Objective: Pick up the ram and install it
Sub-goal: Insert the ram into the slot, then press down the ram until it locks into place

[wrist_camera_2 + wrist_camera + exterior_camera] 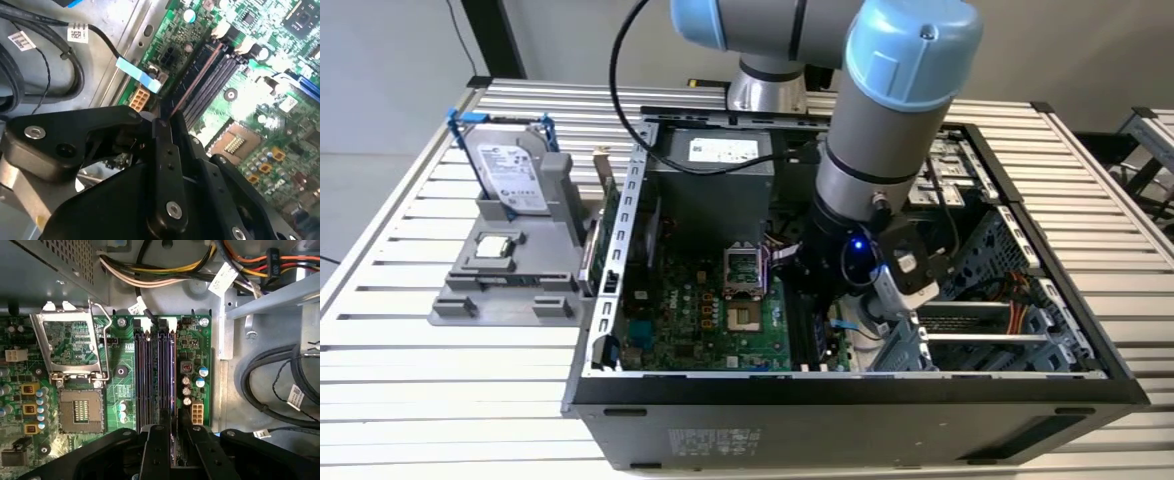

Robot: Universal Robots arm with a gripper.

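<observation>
The ram (pixel 197 75) shows as a thin stick seen edge-on, lying along the outermost of the black memory slots (pixel 142 375) on the green motherboard (pixel 707 320). My gripper (pixel 173 460) is down inside the open computer case (pixel 854 395), around the near end of the ram (pixel 173 432). In the second wrist view the black fingers (pixel 162 145) stand slightly apart just over that slot's end. In the exterior view the gripper (pixel 834 320) sits low over the board's right side, hiding the ram there.
An open processor socket (pixel 80 410) with a raised metal frame lies beside the slots. Black cables (pixel 270 385) and coloured wire bundles (pixel 150 275) run past the board's edge. Outside the case, a grey stand holds a hard drive (pixel 511 172) and a square chip (pixel 494 247).
</observation>
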